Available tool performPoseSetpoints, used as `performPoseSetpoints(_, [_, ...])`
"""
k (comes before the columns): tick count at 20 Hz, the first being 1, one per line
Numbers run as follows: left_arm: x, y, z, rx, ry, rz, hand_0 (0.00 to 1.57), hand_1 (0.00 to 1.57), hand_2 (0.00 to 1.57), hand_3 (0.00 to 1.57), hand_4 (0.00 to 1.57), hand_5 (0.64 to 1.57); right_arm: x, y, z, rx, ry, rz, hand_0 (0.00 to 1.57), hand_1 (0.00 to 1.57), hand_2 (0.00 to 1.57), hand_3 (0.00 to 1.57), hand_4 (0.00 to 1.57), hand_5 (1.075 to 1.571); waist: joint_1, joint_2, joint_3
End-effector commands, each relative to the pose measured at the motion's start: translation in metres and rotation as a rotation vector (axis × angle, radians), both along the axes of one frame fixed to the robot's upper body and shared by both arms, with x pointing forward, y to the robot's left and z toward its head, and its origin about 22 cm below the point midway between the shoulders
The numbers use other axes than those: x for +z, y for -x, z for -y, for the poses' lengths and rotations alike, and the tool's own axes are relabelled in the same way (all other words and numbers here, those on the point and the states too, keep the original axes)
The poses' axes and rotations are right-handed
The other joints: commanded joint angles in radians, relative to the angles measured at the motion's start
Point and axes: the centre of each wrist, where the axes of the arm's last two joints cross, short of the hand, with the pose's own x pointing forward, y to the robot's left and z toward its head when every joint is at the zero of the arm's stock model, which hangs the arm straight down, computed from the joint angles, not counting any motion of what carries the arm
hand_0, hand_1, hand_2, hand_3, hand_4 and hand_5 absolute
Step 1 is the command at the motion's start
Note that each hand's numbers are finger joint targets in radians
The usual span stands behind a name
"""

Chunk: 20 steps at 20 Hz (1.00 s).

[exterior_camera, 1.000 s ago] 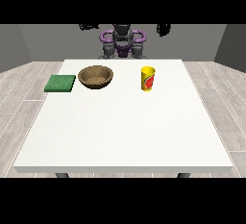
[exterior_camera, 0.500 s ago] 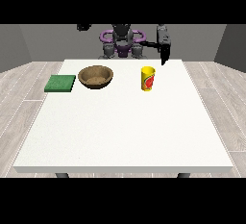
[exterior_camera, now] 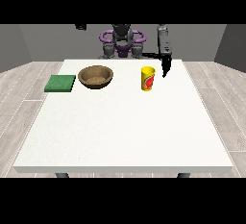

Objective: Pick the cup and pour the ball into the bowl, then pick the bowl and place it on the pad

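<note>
— On the white table (exterior_camera: 120, 136), left to right: green pad (exterior_camera: 60, 83), brown bowl (exterior_camera: 96, 76), yellow cup (exterior_camera: 148, 78). Anything done?

— Nothing yet. Cup stands upright, untouched. At its two o'clock hangs the hand at the view's right (exterior_camera: 166, 66), empty; finger spread: cannot tell.

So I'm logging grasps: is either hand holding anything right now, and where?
Nothing is held. The hand at the view's right hangs apart from the cup.
</note>
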Motion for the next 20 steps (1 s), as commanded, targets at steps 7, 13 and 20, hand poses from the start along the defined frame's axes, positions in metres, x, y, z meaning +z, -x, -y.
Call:
performPoseSetpoints(7, [-0.032,-0.011,-0.010,0.082,0.024,0.013,0.00,0.00,0.00,0.00,0.00,1.414,0.012,0.019,0.030,0.030,-0.007,0.057,0.00,0.00,0.00,0.00,0.00,1.567,-0.070,0.045,-0.0003])
performPoseSetpoints(13, [-0.052,-0.004,-0.014,0.118,0.031,0.050,0.00,0.00,0.00,0.00,0.00,1.430,0.023,0.034,0.053,0.036,0.015,0.126,0.00,0.00,0.00,0.00,0.00,1.567,-0.116,0.100,-0.0002])
performPoseSetpoints(20, [-0.040,-0.006,-0.043,0.276,-0.203,0.150,1.32,1.32,1.57,1.57,0.96,1.530,0.043,0.044,0.068,0.084,0.033,0.175,0.00,0.00,0.00,0.00,0.00,1.562,-0.175,0.151,-0.0002])
